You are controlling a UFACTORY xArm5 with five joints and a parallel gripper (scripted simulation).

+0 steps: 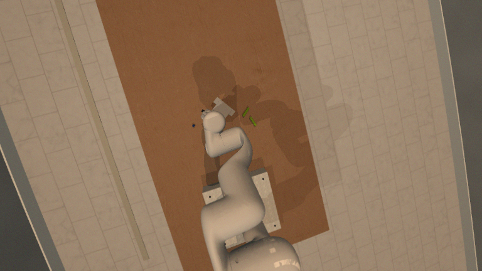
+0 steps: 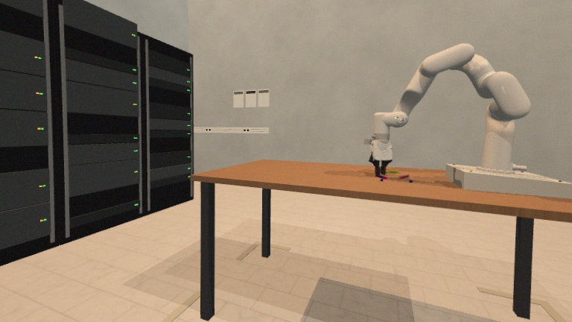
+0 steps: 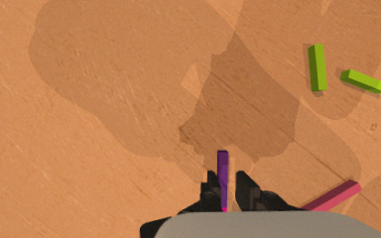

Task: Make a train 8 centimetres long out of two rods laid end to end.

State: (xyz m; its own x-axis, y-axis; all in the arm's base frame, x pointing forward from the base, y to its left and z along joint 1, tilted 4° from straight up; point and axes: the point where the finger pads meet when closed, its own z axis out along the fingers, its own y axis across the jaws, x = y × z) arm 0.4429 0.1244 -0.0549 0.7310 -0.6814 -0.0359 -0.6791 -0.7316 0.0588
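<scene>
A purple rod (image 3: 222,169) lies between the fingers of my gripper (image 3: 224,184) (image 2: 380,173), close to the left finger, with a gap to the right one. My gripper is low over the table, slightly open, not gripping the rod. A bit of a magenta rod (image 3: 224,209) (image 2: 383,177) shows at the purple rod's near end, in line with it; the rest is hidden in the wrist view by the gripper body. Whether their ends touch is too small to tell. In the top view the arm hides both rods.
Two lime rods (image 3: 317,68) (image 3: 363,81) lie to the upper right in the wrist view. A pinkish-red rod (image 3: 333,195) (image 2: 404,177) lies right of the gripper, partly hidden. Two small blue rods (image 2: 381,180) (image 2: 410,180) lie on the near side in the exterior view.
</scene>
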